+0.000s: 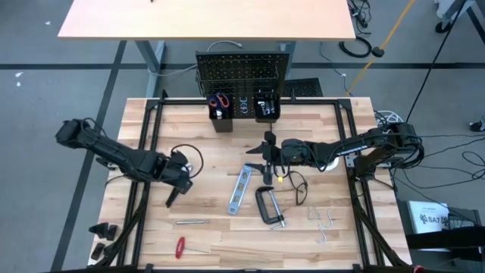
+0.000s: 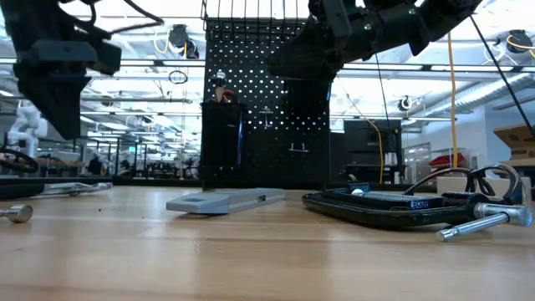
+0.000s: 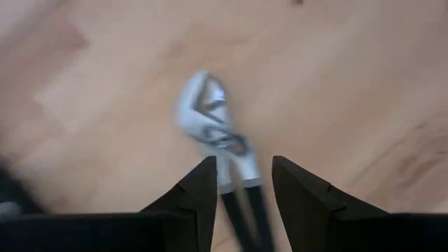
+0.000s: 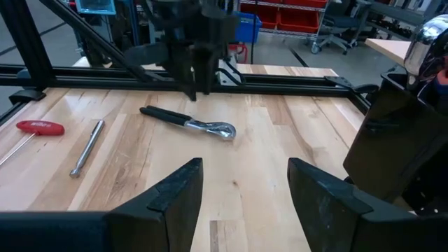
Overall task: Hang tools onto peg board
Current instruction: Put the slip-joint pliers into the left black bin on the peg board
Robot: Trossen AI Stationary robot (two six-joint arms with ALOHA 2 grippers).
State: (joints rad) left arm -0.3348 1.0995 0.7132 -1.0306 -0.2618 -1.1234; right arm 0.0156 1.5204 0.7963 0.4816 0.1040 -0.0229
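From above, the left gripper (image 1: 179, 173) hangs at centre-left of the table over the black-handled pliers (image 1: 173, 195), while the right gripper (image 1: 274, 152) sits mid-frame, just below the peg board (image 1: 242, 74) at top centre. The level (image 1: 240, 189) and C-clamp (image 1: 268, 205) lie at lower centre, the red screwdriver (image 1: 180, 246) at lower left.

At table height, the peg board (image 2: 276, 109) stands upright mid-frame, the level (image 2: 226, 201) flat before it.

In the left wrist view, the fingers (image 3: 199, 199) stand apart, straddling the pliers (image 3: 220, 143) without clearly touching them. To grip well, I judge the arm should drop squarely and close on the handles near the pivot.

In the right wrist view, the right fingers (image 4: 175, 192) stand wide apart, holding nothing; the pliers (image 4: 189, 122) lie upper centre.
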